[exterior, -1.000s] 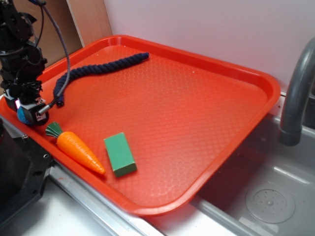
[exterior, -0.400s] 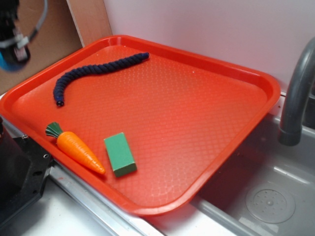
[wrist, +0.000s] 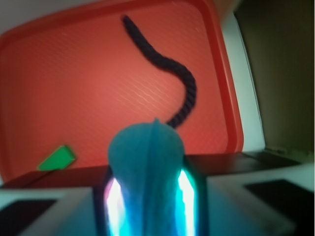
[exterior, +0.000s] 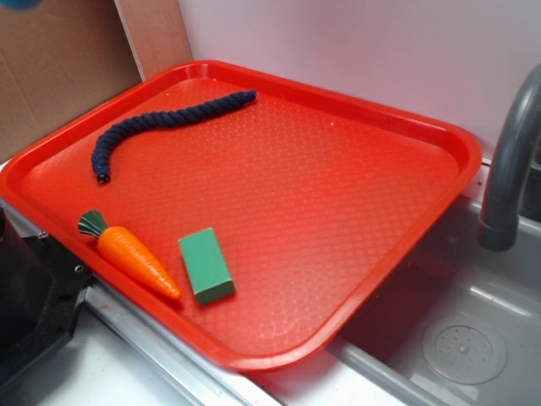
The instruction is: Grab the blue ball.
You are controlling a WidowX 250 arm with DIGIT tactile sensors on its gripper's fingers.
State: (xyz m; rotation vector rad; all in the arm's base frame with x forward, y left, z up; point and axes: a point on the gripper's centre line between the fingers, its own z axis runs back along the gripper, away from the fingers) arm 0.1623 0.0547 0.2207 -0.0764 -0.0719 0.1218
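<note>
The blue ball (wrist: 146, 147) fills the lower middle of the wrist view, squeezed tall and narrow between the fingers (wrist: 186, 191). My gripper (wrist: 146, 189) is shut on it, high above the red tray (wrist: 74, 73). In the exterior view only a sliver of the blue ball (exterior: 19, 3) shows at the top left corner. The gripper itself is out of that frame.
On the red tray (exterior: 338, 279) lie a dark navy rope (exterior: 161, 121), a toy carrot (exterior: 131, 254) and a green block (exterior: 205, 266). A grey faucet (exterior: 507, 169) and a sink (exterior: 465, 347) are at the right, and cardboard (exterior: 59, 76) stands behind the tray's left side.
The gripper has risen with the blue ball from the tray's left edge, up and almost out of the exterior view's top left corner. The things on the tray have not moved.
</note>
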